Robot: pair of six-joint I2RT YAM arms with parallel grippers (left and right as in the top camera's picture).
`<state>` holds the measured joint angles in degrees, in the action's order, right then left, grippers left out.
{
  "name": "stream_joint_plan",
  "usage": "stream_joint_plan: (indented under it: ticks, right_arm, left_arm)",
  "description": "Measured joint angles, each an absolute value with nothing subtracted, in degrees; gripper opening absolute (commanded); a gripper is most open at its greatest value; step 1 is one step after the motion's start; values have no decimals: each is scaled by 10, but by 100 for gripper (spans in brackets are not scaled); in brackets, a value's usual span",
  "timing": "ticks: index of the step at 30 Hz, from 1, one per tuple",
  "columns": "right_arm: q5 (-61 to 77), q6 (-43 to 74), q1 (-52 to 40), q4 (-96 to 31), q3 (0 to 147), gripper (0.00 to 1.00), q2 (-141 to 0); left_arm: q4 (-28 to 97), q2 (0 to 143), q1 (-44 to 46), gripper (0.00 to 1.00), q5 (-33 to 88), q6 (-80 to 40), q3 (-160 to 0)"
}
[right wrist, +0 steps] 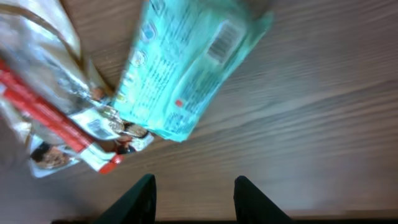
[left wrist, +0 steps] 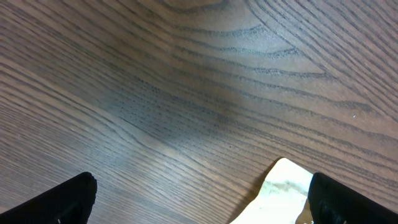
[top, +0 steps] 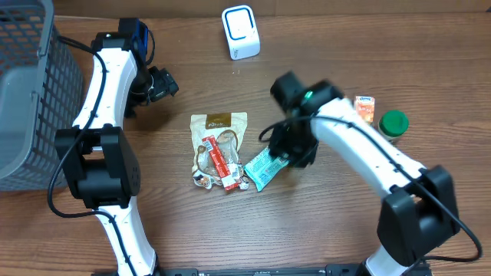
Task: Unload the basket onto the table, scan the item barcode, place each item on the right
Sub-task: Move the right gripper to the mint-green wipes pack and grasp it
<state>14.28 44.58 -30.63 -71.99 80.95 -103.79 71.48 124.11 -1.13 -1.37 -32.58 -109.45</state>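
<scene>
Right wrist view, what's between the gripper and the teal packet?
Nothing: bare table lies between the right gripper and the teal packet, as the right wrist view shows.

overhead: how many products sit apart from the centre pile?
2. An orange carton and a green-lidded jar, side by side at the table's right edge, beyond the right arm; the arm could hide more.

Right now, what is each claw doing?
Left claw: open, empty.
Right claw: closing, empty, near the teal plastic packet.

Wooden table [top: 307, 230] (dark grain) bears teal packet [top: 259, 170], pouch [top: 219, 124], scanner [top: 241, 32], basket [top: 46, 84].
</scene>
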Motion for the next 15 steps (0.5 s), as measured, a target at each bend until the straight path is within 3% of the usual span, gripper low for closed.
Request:
stream_joint_plan:
  ticks: [4, 15]
  right_arm:
    - [167, 502, -336, -639, 722, 34, -1038]
    - [118, 623, -365, -457, 616, 34, -1039]
  left_arm:
    - [715, 1241, -11, 100, -14, -326, -1094]
    - [715, 1241, -11, 100, -14, -326, -1094]
